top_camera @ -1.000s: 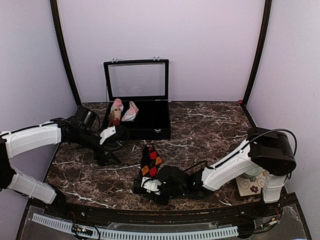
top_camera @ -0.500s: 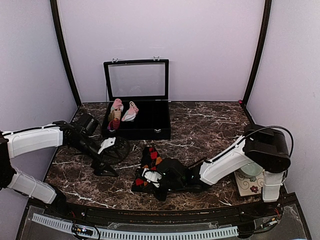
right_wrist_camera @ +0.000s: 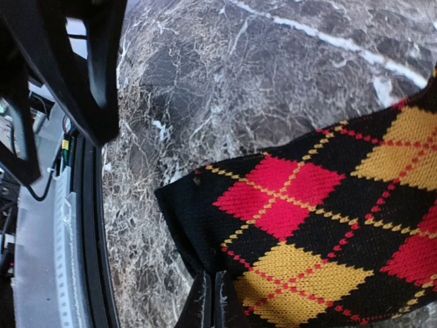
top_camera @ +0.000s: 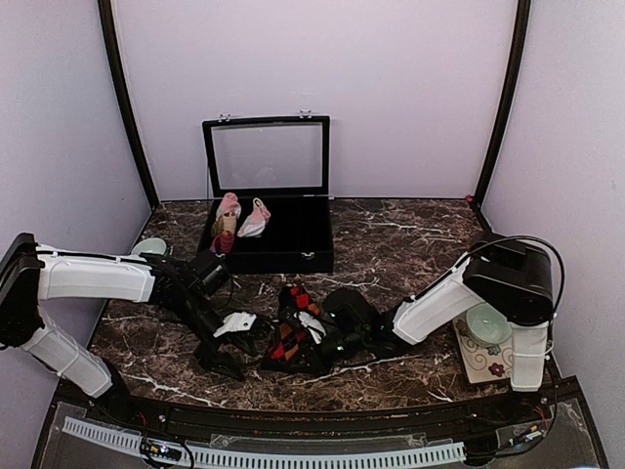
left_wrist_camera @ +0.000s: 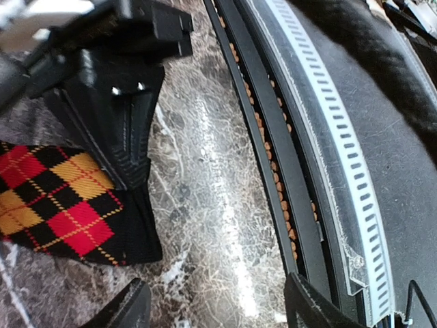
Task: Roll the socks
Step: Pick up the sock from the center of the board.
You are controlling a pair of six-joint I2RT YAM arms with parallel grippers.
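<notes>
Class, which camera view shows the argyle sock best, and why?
Right wrist view: the argyle sock is large, its diamonds sharp. The left wrist view catches only one corner; the top view shows it small and bunched.

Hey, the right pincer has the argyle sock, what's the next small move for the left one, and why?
Probably slide the left pincer sideways until the corner of the black argyle sock sits between its fingers. They stand open over bare marble tabletop, the sock just beside one finger, while the right pincer is shut on the sock's edge.
</notes>
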